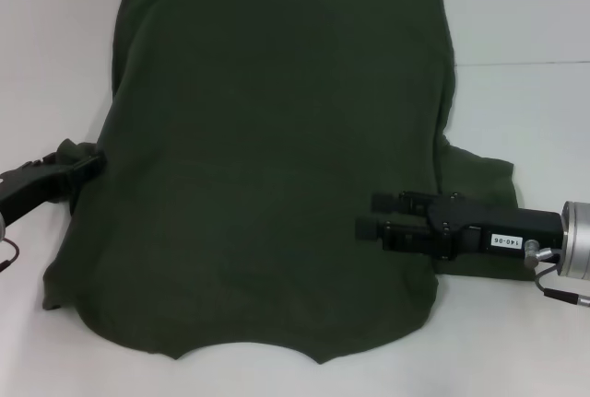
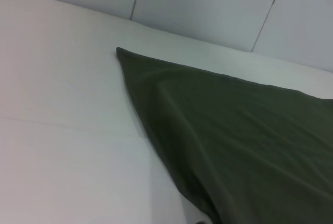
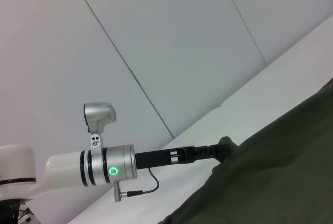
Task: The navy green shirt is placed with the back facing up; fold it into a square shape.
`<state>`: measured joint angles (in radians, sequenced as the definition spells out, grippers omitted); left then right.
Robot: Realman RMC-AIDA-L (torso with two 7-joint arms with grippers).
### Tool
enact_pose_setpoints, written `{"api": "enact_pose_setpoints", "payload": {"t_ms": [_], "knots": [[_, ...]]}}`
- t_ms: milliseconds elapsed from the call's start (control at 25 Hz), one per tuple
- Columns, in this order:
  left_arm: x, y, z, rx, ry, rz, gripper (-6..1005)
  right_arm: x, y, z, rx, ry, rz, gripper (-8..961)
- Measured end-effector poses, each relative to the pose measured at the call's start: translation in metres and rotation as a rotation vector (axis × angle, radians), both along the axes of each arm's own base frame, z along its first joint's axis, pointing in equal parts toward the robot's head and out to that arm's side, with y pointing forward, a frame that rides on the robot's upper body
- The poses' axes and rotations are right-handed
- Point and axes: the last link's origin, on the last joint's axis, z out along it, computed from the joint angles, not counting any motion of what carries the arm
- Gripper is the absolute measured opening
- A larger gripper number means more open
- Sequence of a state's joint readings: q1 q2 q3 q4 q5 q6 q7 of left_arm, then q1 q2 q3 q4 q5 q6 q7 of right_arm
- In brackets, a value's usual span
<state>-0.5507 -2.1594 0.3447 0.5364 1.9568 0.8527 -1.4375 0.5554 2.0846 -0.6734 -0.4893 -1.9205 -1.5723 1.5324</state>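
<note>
The navy green shirt [image 1: 267, 157] lies spread flat on the white table [image 1: 55, 47], plain side up, with the neckline at the near edge. My left gripper [image 1: 92, 165] is at the shirt's left edge, shut on bunched sleeve fabric. From there the cloth [image 2: 250, 146] rises in a ridge in the left wrist view. The right wrist view shows that left gripper [image 3: 225, 146] meeting the shirt's edge [image 3: 281, 182]. My right gripper [image 1: 366, 215] reaches in from the right above the shirt's near right part. Its two fingers are apart and hold nothing. The right sleeve [image 1: 479, 176] sticks out behind it.
White table surface surrounds the shirt on the left, right and near sides. Grey wall panels [image 3: 156, 37] stand behind the table. A thin cable [image 1: 553, 282] hangs under the right wrist.
</note>
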Motion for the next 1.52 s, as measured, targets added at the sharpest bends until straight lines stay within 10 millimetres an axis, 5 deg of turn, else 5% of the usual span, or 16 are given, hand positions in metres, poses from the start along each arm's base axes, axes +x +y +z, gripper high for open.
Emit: {"api": "enact_pose_setpoints", "payload": {"t_ms": [280,360,1040,1520], "knots": [[-0.005,-0.002,0.005,0.018,-0.005,0.022,819,0.000,0.001,0.000,0.008,0.001,-0.005,789],[-0.006,-0.002,0.006,0.020,-0.002,0.034,614,0.000,0.002,0.000,0.009,0.000,-0.005,789],[-0.008,0.000,0.009,0.024,0.016,0.039,6,0.000,0.002,0.000,0.011,0.001,-0.010,790],[-0.013,0.002,0.036,0.083,0.064,0.041,11,0.001,0.003,-0.006,0.025,0.030,-0.046,790]]}}
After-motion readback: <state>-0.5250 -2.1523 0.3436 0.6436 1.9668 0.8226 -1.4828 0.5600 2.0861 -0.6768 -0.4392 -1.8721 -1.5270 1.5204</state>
